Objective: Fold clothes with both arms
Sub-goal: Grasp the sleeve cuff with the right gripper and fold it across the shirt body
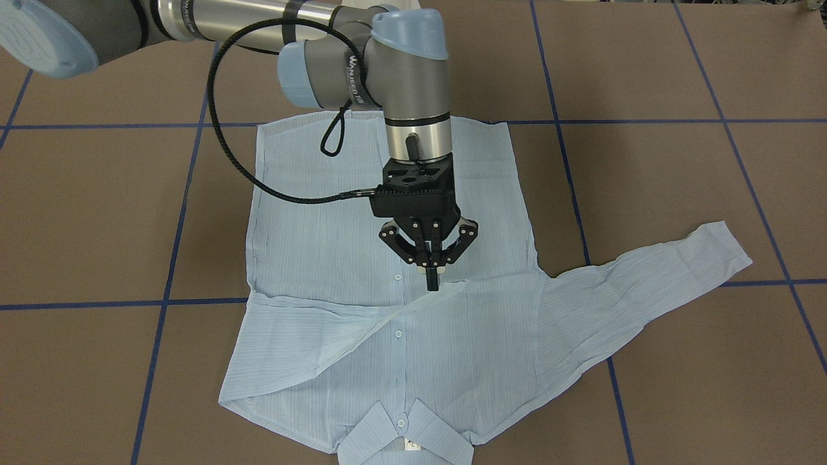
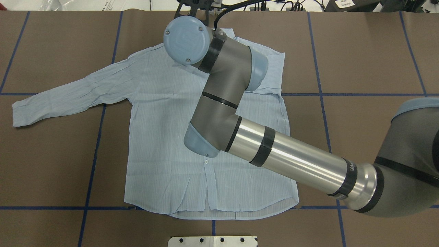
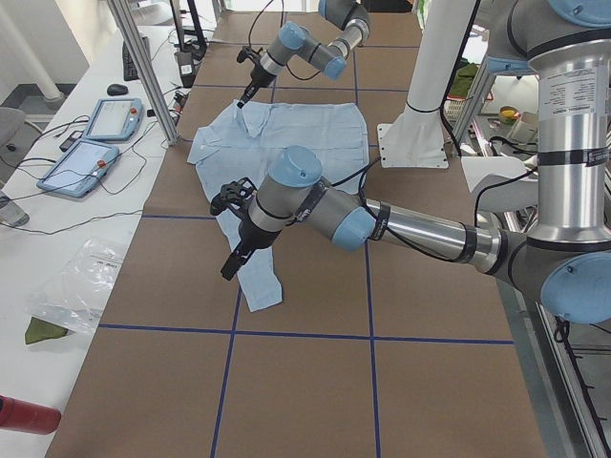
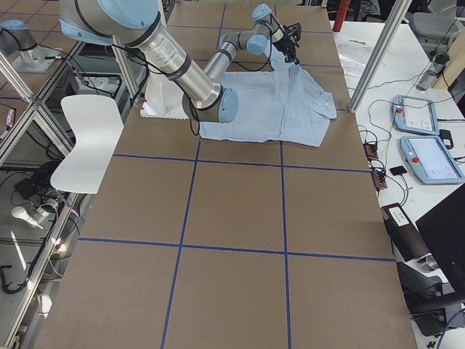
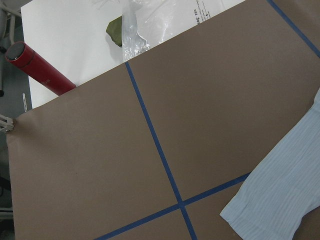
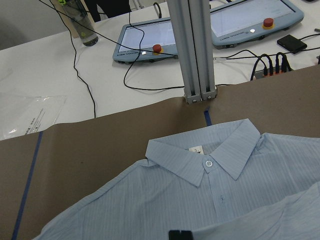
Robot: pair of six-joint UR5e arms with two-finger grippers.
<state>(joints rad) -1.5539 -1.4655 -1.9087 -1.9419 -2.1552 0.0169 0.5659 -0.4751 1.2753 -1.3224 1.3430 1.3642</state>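
Observation:
The light-blue striped shirt (image 1: 336,258) lies flat and buttoned on the brown table, collar (image 6: 200,160) on the operators' side. One sleeve is folded across the chest (image 1: 323,323). The other sleeve (image 2: 68,92) is spread out to the robot's left. My right gripper (image 1: 431,279) hangs shut above the button placket at the folded sleeve's end, with that end held between its fingers. My left gripper (image 3: 232,267) shows only in the exterior left view, over the spread sleeve near its cuff (image 5: 280,190); I cannot tell if it is open or shut.
Blue tape lines (image 1: 168,258) cross the table. A metal post (image 6: 195,50) and two tablets (image 6: 145,40) stand past the collar edge. A red bottle (image 5: 37,67) and a plastic bag (image 5: 132,25) lie beyond the table's left end. The white pedestal (image 3: 420,134) is behind.

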